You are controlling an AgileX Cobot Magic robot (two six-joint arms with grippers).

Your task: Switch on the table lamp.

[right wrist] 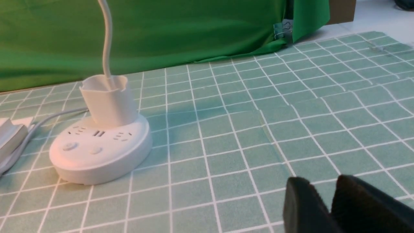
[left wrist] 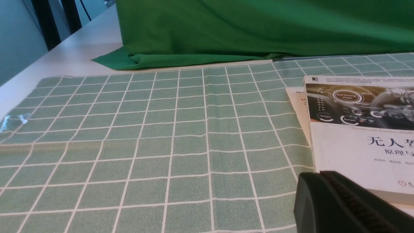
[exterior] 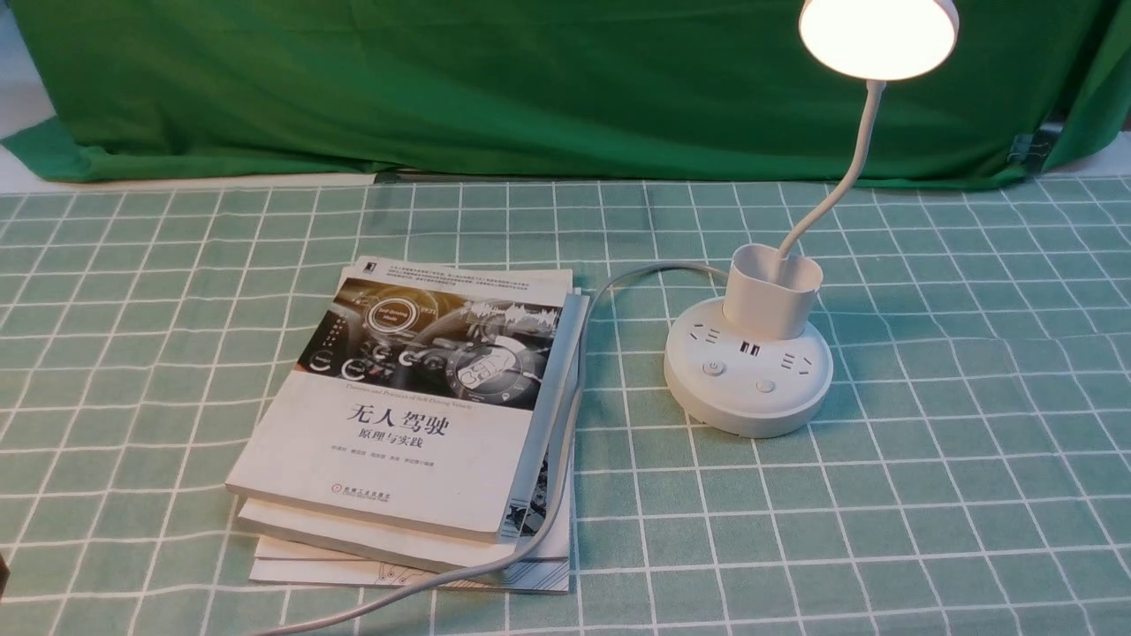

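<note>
Three stacked books (exterior: 415, 415), top titled "无人驾驶 原理与实践"; table lamp (exterior: 751, 371) lit. Left gripper (left wrist: 323, 191) low beside books, grip indeterminate; right gripper (right wrist: 321, 187) low, part open, empty.

- The table lamp (exterior: 747, 402) was white; its disc head (exterior: 877, 35) glowed warm white.
- Tablecloth (exterior: 928, 495): pale green, white grid lines.
- Backdrop cloth (exterior: 530, 88): plain green.
- Top book (exterior: 398, 442): white cover, dark photo band.

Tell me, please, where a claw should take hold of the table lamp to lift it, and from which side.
Grip the front wall of the cup-shaped holder, coming from above with the right claw. The cup stands upright and open-topped, so one finger can go inside; the neck rises from its rear. The puck base looks too wide and low, and the neck probably bends.
</note>
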